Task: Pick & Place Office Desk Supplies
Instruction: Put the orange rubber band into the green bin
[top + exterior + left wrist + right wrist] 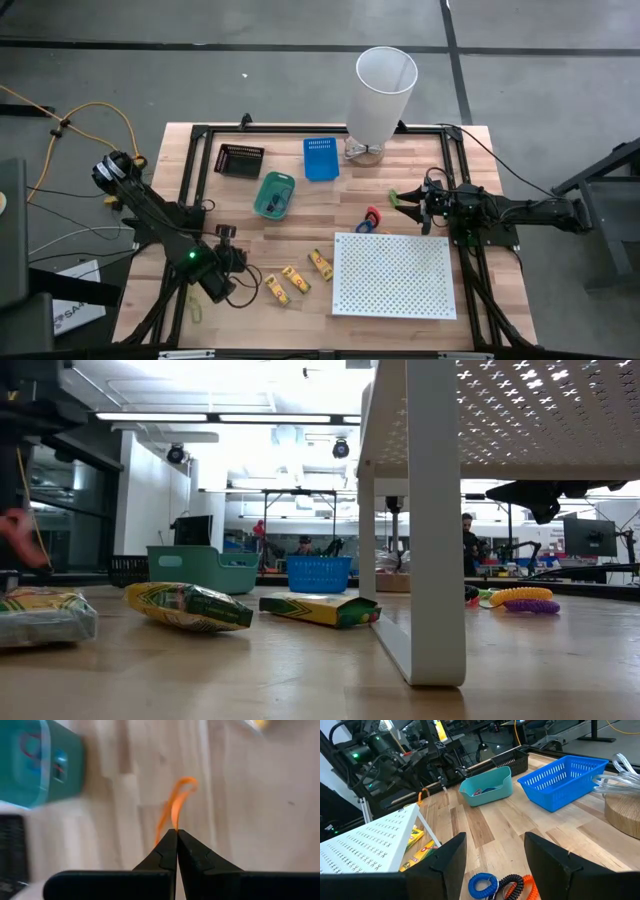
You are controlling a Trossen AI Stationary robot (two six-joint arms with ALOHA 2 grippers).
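Note:
My left gripper (pixel 226 236) (pixel 176 831) hovers over the table's near left part, shut on an orange rubber band (pixel 172 805). Three yellow-and-red packs (pixel 275 290) (pixel 296 279) (pixel 320 264) lie flat on the wood beside the white perforated board (pixel 393 275). My right gripper (pixel 405 198) (pixel 495 840) is open at the right, above a blue coil (pixel 482 884) and a black-and-orange coil (pixel 517 885) lying on the table. The teal bin (pixel 273 193) (pixel 35 765) holds small red and blue items. My left gripper pinches one end of the orange rubber band's loop (pixel 174 822) between its two shut fingertips. The rest of the loop sticks out past the tips, slack and curled, clear of the wood below.
A tall white tapered bin (pixel 383 90) stands at the far edge. A blue basket (pixel 320 157) and a black basket (pixel 239 159) sit left of it. The board stands on legs (pixel 435 530), raised above the table. Yellow and purple coils (pixel 520 598) lie beyond it.

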